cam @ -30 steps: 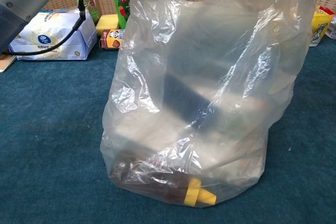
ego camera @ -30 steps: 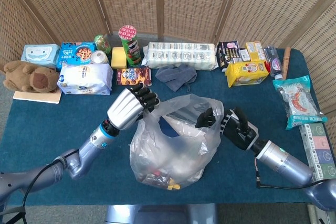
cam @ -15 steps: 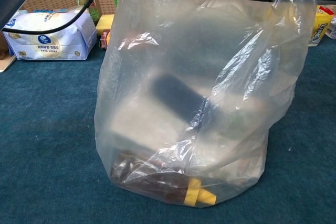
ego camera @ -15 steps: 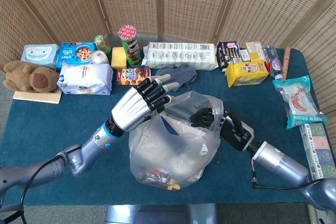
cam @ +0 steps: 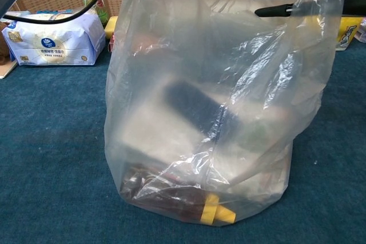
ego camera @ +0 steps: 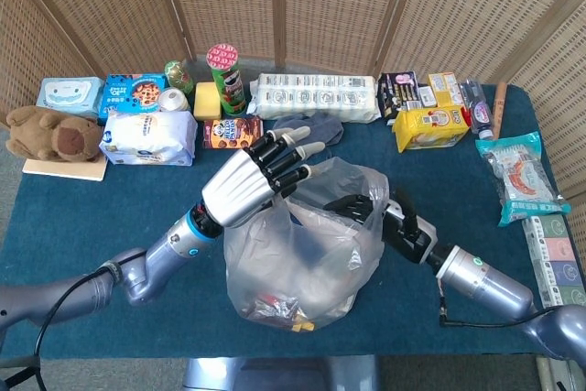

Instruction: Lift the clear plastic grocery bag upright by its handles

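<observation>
Readable text on some packages

You see a clear bag (ego camera: 302, 244) on a teal worktop (ego camera: 92, 226), with a yellow cap (cam: 216, 212) showing inside it. Your left hand (ego camera: 256, 180) is silver with black fingers, and a tan woven screen (ego camera: 320, 6) stands behind.

left hand (ego camera: 252, 180): cut off in chest view; bag (cam: 211, 107) contents blurred | right hand (ego camera: 371, 211): grip unclear

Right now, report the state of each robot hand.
Left robot hand: open, fingers spread above the clear plastic grocery bag, holding nothing.
Right robot hand: fingers inside the bag's mouth; grip cannot be told.
</observation>
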